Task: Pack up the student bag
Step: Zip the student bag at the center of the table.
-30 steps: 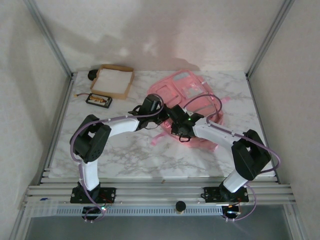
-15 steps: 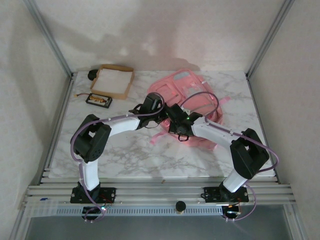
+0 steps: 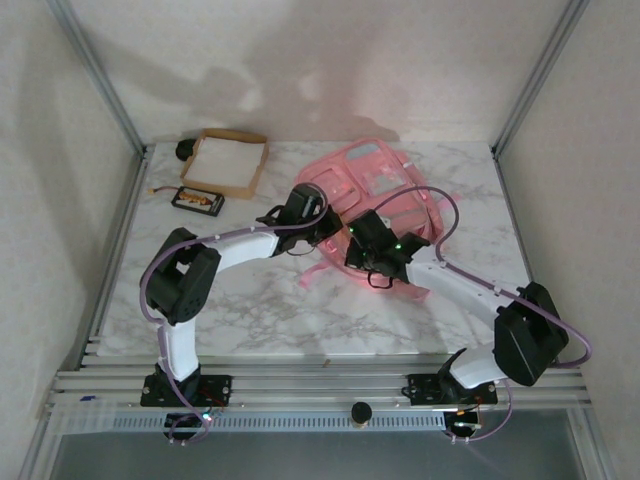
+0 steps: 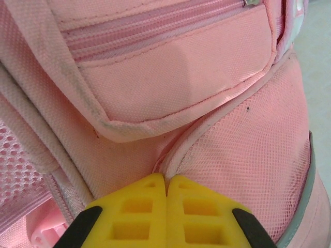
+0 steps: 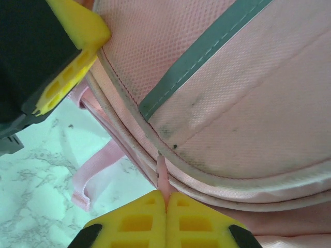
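The bag [image 3: 372,172] fills the far right of the table [image 3: 250,312], and the left arm [image 3: 240,248] and right arm [image 3: 455,285] meet at its near-left edge, barring the middle. A tray [image 3: 228,162] and black device [image 3: 198,200] take the far-left corner; the near strip lies open.

Soft, diffuse overhead light; grey shadows blotch back wall [image 3: 250,95]. Overhead view slightly soft; wrist close-ups bright, sharp.

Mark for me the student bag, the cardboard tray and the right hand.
student bag [image 3: 368,172]: top external view, on its front face, far from the arms.
cardboard tray [image 3: 259,166]: top external view, on its right wall.
right hand [image 5: 166,197]: right wrist view, where the yellow fingertips meet on a pink strip.
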